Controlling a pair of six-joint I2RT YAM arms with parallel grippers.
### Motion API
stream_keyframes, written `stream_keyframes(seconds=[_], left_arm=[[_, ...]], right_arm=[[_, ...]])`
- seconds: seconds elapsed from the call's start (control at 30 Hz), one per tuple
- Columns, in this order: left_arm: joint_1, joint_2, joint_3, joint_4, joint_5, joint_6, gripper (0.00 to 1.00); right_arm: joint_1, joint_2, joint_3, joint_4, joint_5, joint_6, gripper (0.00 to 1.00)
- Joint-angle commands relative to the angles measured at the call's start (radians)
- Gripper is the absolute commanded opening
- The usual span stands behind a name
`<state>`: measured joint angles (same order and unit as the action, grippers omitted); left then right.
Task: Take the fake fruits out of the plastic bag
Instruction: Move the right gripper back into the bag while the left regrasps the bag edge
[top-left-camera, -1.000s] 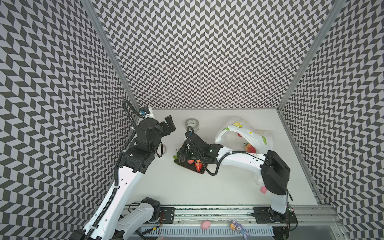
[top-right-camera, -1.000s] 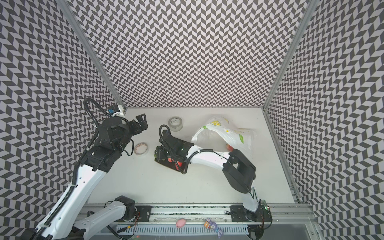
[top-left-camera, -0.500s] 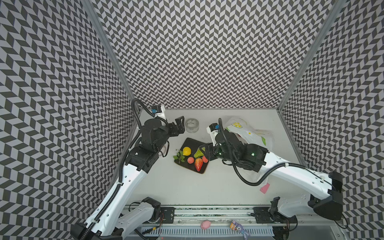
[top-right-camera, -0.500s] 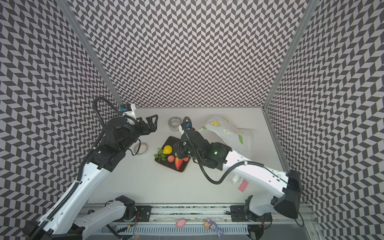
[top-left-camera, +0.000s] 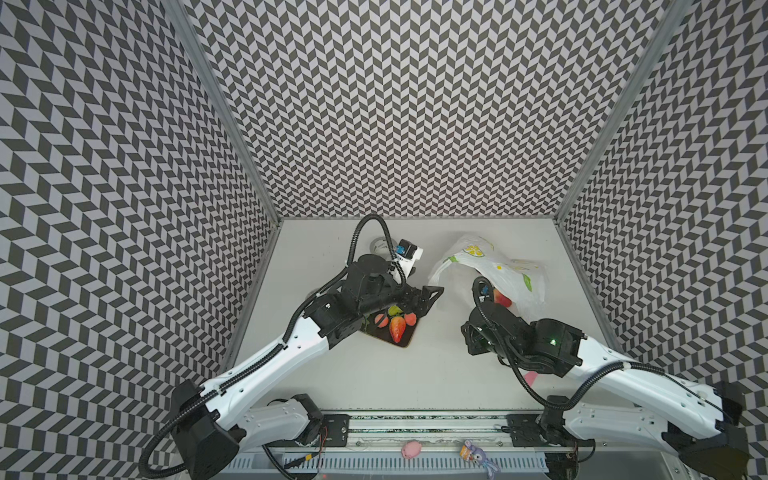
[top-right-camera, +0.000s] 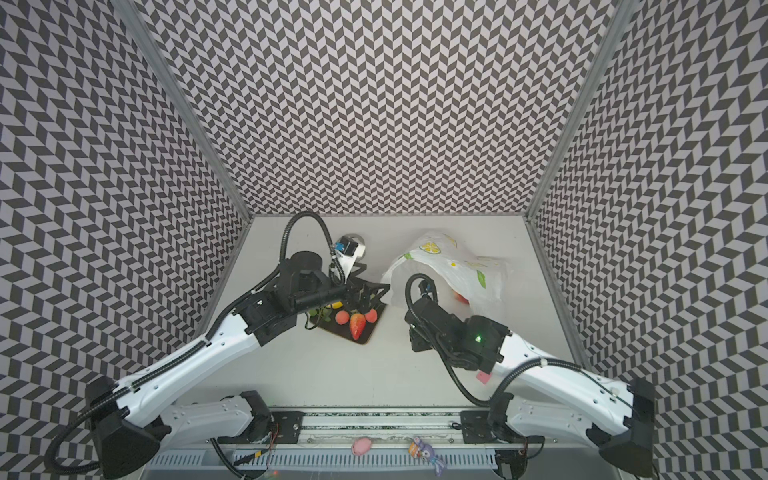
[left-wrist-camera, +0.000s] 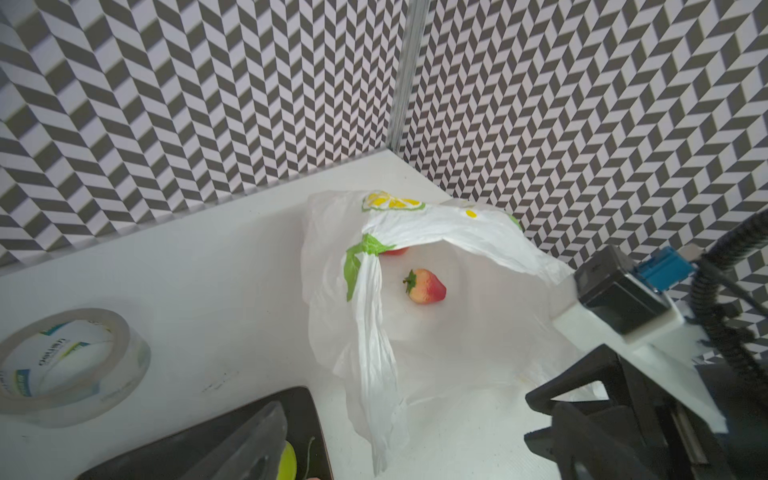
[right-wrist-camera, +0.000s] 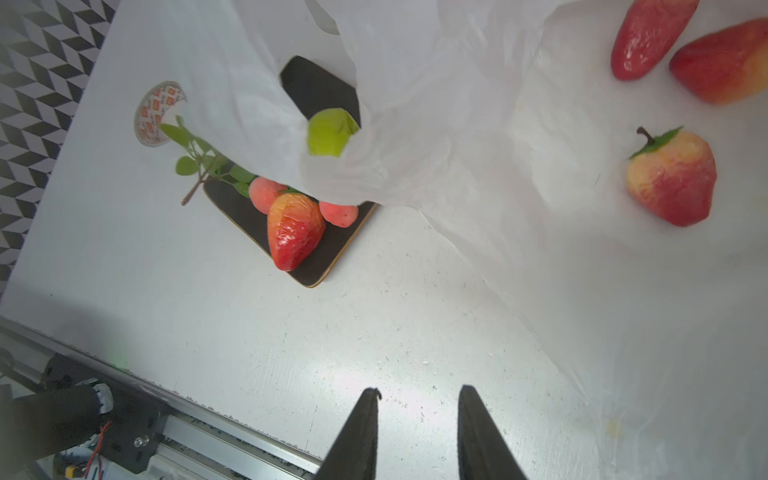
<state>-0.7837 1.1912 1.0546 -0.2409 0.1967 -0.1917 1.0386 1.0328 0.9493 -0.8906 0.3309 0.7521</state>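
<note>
Strawberries (left-wrist-camera: 426, 286) lie inside the plastic bag (top-left-camera: 494, 266); my right gripper (right-wrist-camera: 417, 432) hangs just outside, jaws parted and empty. My left gripper (top-left-camera: 430, 297) gapes wide over the black tray (right-wrist-camera: 316, 262) of fruit.

My left tool (top-left-camera: 426, 300) hangs spread wide above the black tray (top-left-camera: 382, 336) of fake fruits (top-left-camera: 397, 328), just beside the plastic bag (top-left-camera: 494, 266) on the tabletop (top-left-camera: 374, 374).

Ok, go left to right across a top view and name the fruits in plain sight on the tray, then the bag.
peach → large strawberry → second peach → plastic bag
</note>
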Motion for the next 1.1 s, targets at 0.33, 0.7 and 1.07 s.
stream_keyframes(seconds=[0.33, 0.7, 1.07], left_arm=[[-0.016, 0.191, 0.021, 0.023, -0.004, -0.060, 0.77], [-0.031, 0.231, 0.035, 0.121, 0.094, -0.084, 0.09], [-0.056, 0.208, 0.049, 0.148, 0.100, -0.060, 0.00]], right_arm=[[-0.124, -0.032, -0.156, 0.117, -0.047, 0.142, 0.33], [-0.301, 0.098, -0.118, 0.217, -0.015, -0.017, 0.34], [-0.372, 0.326, -0.062, 0.210, -0.003, -0.246, 0.34]])
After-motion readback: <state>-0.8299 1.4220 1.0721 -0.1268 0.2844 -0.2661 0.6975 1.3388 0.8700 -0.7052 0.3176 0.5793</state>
